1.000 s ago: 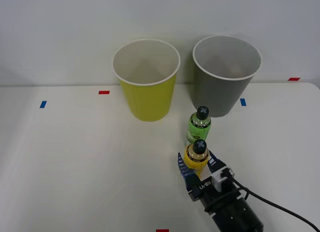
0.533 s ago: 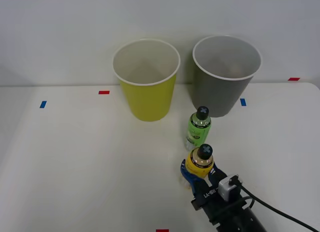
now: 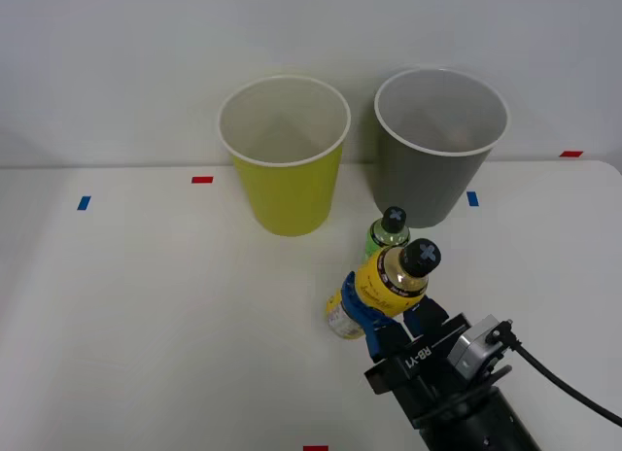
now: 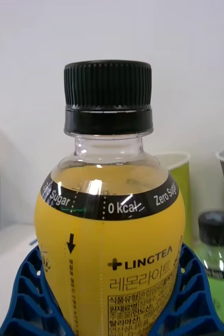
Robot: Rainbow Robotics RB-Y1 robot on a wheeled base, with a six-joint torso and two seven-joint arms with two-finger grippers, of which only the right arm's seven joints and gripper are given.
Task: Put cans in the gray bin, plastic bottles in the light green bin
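Front view: camera high above arm, facing forward and down onto white table (image 3: pixel 146 325); wide, distant framing; right gripper (image 3: pixel 384 320) at lower edge, light green bin (image 3: pixel 284 169) and gray bin (image 3: pixel 437 164) well beyond it against wall.

Right wrist view: camera just behind gripper (image 4: pixel 112 310), facing out along blue fingers (image 4: pixel 25 294); very close to yellow-labelled bottle (image 4: pixel 109 231) between them.

Shared: same yellow-labelled bottle (image 3: pixel 384 286), green-labelled bottle (image 3: pixel 387 235) (image 4: pixel 216 252) just beyond gripper, light green bin rim (image 4: pixel 177 163) farther off.

White table (image 3: pixel 146 315); red, blue tape marks; pale wall.
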